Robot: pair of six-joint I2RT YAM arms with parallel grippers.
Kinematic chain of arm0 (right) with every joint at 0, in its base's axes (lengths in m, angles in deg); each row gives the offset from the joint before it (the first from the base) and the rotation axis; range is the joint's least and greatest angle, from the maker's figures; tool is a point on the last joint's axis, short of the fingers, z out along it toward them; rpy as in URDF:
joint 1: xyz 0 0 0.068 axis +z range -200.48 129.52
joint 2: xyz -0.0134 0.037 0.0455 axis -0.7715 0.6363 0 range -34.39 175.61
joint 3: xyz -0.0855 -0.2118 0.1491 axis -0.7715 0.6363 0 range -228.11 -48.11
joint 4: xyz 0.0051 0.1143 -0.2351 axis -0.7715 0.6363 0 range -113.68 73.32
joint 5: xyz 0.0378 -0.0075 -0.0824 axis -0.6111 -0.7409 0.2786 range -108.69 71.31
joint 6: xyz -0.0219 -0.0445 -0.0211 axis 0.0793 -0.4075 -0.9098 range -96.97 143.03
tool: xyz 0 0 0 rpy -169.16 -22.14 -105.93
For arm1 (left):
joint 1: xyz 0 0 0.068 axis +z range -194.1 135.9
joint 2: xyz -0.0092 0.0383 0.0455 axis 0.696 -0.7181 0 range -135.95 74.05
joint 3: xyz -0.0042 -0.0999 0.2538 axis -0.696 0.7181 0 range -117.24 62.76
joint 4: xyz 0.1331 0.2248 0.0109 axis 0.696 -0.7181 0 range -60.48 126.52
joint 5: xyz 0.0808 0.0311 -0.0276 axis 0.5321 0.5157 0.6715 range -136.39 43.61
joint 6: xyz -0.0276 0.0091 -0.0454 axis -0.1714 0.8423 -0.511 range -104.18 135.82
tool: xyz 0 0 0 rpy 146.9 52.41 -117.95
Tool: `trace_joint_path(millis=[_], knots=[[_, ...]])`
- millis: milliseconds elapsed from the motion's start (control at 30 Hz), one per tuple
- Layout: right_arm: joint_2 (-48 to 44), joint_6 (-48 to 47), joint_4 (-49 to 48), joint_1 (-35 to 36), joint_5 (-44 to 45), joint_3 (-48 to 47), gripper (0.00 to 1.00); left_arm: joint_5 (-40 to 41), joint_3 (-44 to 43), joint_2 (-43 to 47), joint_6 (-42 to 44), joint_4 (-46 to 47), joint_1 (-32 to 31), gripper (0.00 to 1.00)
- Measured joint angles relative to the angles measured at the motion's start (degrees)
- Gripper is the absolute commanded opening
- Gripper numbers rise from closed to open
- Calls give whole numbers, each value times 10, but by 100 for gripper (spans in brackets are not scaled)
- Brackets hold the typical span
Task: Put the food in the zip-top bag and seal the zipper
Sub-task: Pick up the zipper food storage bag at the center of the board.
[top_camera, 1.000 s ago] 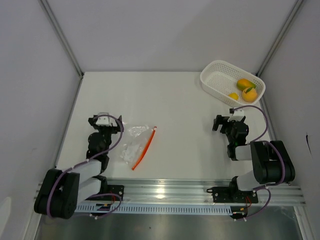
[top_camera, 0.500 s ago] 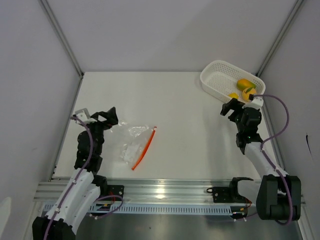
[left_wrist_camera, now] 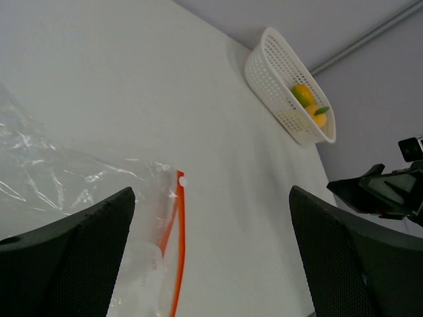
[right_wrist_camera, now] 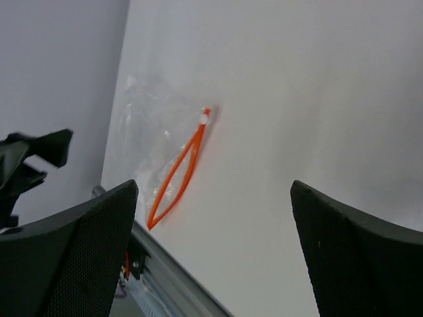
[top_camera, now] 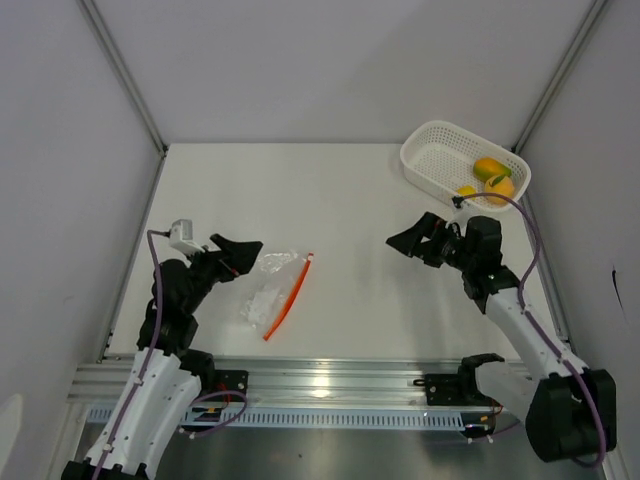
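Nothing of the task looks done yet. The left gripper (top_camera: 243,251), spread and empty, hovers just left of the one bag (top_camera: 266,292), which lies flat on the table (top_camera: 350,200) towards its near-left corner. Its single zipper (top_camera: 288,296) shows as a parted loop in the right wrist view, so the mouth seems open. The right gripper (top_camera: 408,242), also spread and empty, hangs mid-table. At the far-right corner one basket (top_camera: 432,160) holds all the food (top_camera: 499,188): one mango, one orange and one lemon (top_camera: 467,191). Loading three pieces and sealing are left.

Clear zip-top bag (top_camera: 262,296) flat mid-left, left claw (top_camera: 243,251) beside; food (top_camera: 493,178) in basket (top_camera: 432,160); right claw (top_camera: 408,241) mid-table.
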Motion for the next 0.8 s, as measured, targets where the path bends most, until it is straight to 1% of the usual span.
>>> trace_joint_path(millis=[67,100,167,200,233,300,367,433,533,600,733,800], knots=[[-45,6,16,40,4,-2,99,-29,3,2,-13,-7,0,100],[-61,18,11,42,-8,2,88,-43,8,6,-20,-6,0,99],[-63,44,-18,37,-22,16,89,-66,19,14,-26,-8,0,99],[-47,56,-27,41,-25,20,97,-76,22,19,-29,-13,0,99],[-24,64,-27,52,-26,20,99,-87,22,22,-29,-20,0,99],[40,64,-21,90,-25,15,99,-105,22,27,-29,-30,0,99],[111,63,1,150,-11,2,100,-119,22,39,-29,-48,0,99],[161,66,8,207,-9,-13,99,-131,22,67,-27,-64,0,99],[223,79,-16,270,-10,-51,99,-133,13,118,-12,-106,0,99],[273,96,-70,298,-17,-90,99,-131,-17,128,7,-142,0,100],[359,129,-137,339,-9,-130,94,-116,-81,114,45,-195,0,100],[396,144,-168,358,-1,-147,85,-104,-100,108,63,-219,0,99]])
